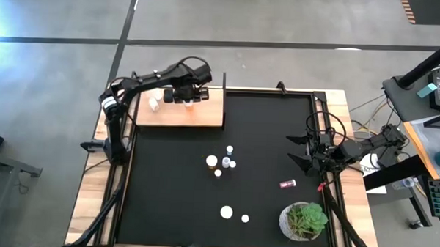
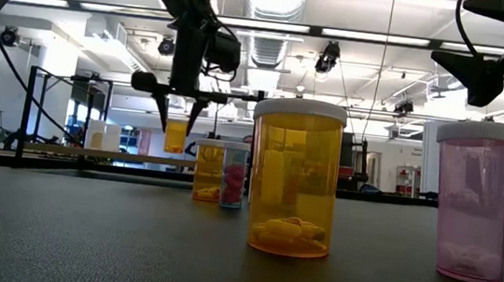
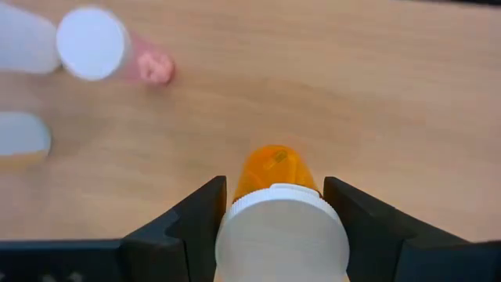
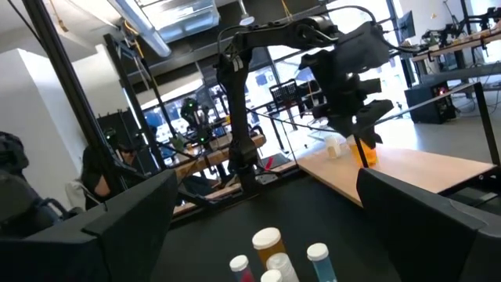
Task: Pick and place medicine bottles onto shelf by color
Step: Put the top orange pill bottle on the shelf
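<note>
Left wrist view: left gripper (image 3: 274, 223) fingers clamp an orange bottle (image 3: 274, 168) by its white cap; light, rigid, smooth plastic. Right gripper (image 1: 301, 152) gapes wide.

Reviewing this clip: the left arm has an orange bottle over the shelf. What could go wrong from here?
1. The left gripper holds the orange bottle above the shelf, clear of the board in the low view; released from there, it may topple or roll.
2. Other bottles already sit on the board nearby, one pink bottle standing upright; a drifting descent might knock them.
3. The right gripper waits open near the mat's right edge, no apparent hazard.
</note>
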